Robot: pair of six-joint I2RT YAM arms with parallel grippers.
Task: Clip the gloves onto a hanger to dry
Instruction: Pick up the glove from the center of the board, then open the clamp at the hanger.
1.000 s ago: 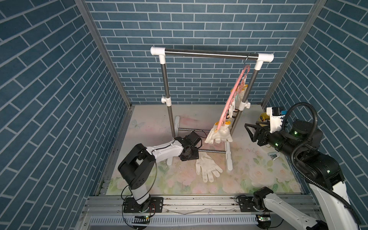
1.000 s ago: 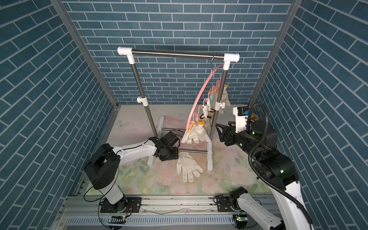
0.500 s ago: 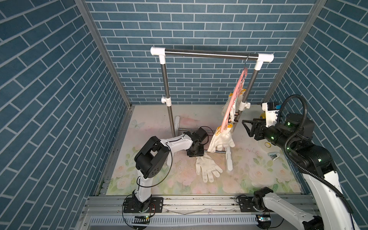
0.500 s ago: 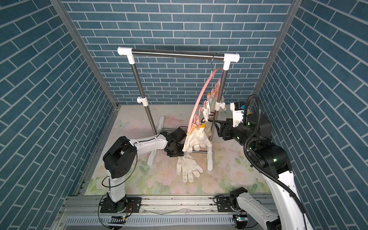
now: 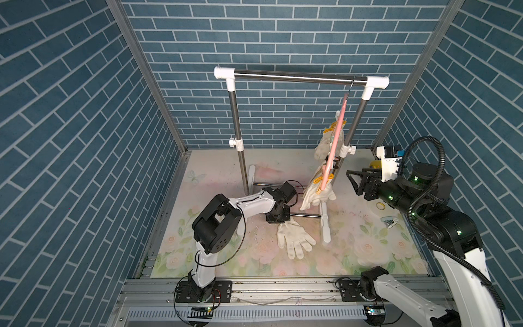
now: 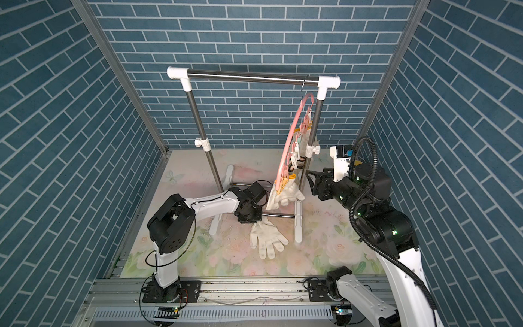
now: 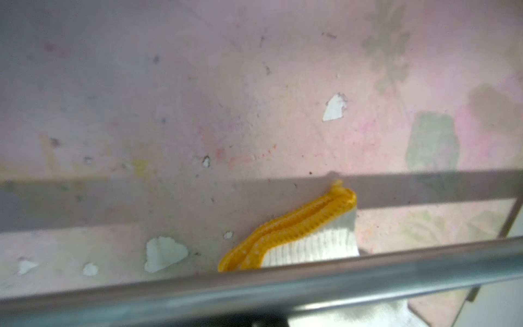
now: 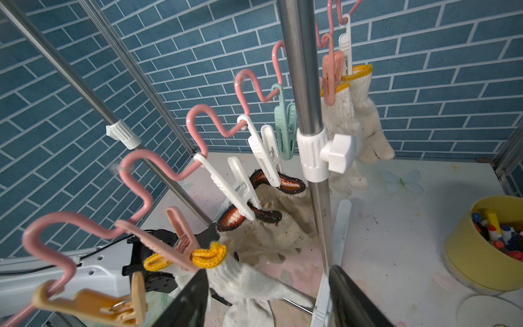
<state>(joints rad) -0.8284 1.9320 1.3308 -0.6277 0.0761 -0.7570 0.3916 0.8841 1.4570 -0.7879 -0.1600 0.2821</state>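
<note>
Left to right: my left gripper (image 5: 279, 220), pressed together, at the cuff of the floor glove (image 5: 295, 239); clipped gloves (image 5: 318, 194) hanging from the pink hanger (image 5: 337, 133); my right gripper (image 5: 352, 181), spread wide, just beside them.

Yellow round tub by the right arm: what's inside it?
Inside the yellow round tub, small red, blue and yellow capped pieces show near the rim; its wall hides anything lower.

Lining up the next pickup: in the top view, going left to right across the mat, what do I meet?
In a top view: left claw → loose glove lying flat on the mat → rack's white foot → right claw. The hanging gloves overlap these, so they are left out.
</note>
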